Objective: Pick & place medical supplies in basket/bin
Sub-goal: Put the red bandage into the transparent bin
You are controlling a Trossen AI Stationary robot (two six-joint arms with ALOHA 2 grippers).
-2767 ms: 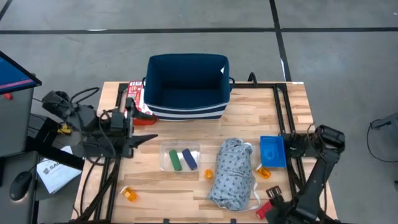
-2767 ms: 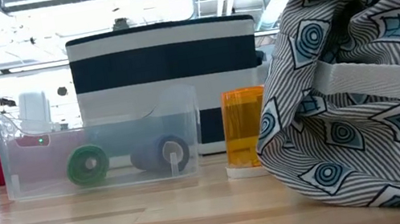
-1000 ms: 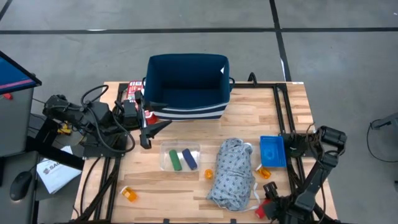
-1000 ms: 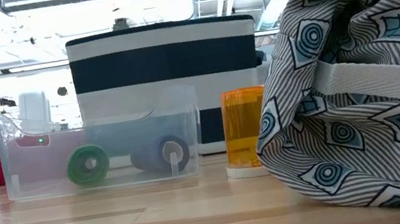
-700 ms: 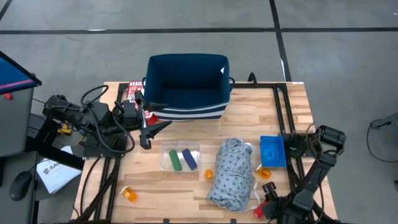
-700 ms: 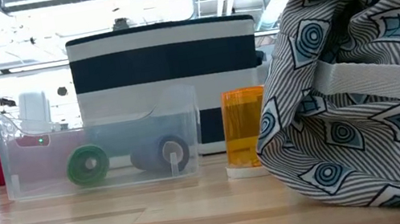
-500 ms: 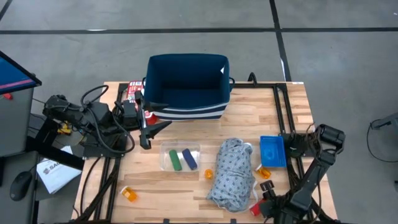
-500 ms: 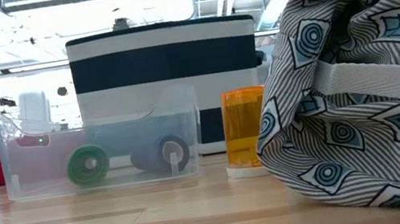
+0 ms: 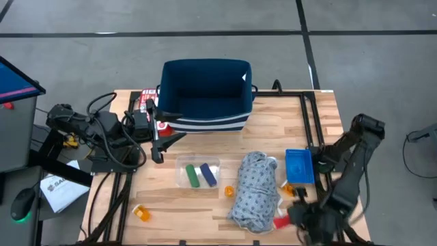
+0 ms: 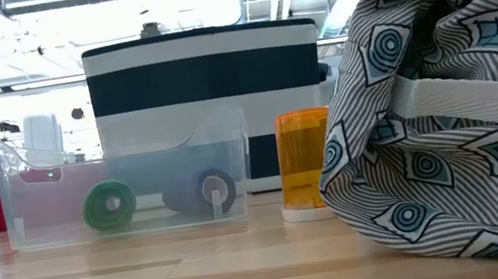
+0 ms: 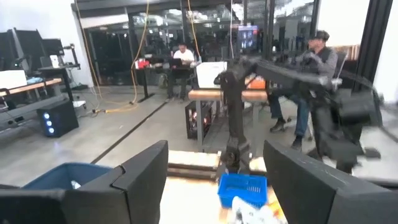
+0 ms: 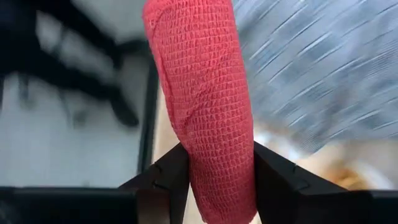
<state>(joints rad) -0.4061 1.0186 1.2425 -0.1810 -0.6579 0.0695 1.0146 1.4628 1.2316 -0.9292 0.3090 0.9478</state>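
My right gripper (image 9: pixel 288 220) is at the table's near right, beside the grey dotted garment (image 9: pixel 255 190), shut on a red cylinder (image 12: pixel 204 106). My left gripper (image 9: pixel 161 140) hangs open near the navy basket's (image 9: pixel 205 96) left corner, touching nothing. A green cylinder (image 9: pixel 192 176) and a purple-blue one (image 9: pixel 207 175) lie in a clear tray (image 10: pixel 125 186). Orange pill bottles sit at the near left (image 9: pixel 142 214), by the garment (image 10: pixel 306 162) and beside the small blue bin (image 9: pixel 298 166). My right gripper pinches the red cylinder between its two fingers (image 12: pixel 163 182), one on each side of its lower length (image 12: pixel 217 186). The cylinder runs along the fingers and sticks out well past their tips. It is clear of the table.
A red-and-white flat box (image 9: pixel 146 101) lies left of the basket. Black frame rails (image 9: pixel 311 130) run along the table's right side and others along the left. Bare wood (image 9: pixel 181 205) lies near the tray. In the left wrist view, people sit in the room beyond.
My right arm has swung its elbow up and toward the far edge. Its gripper has closed on the red cylinder and lifted it a little. The left arm has shifted a little.
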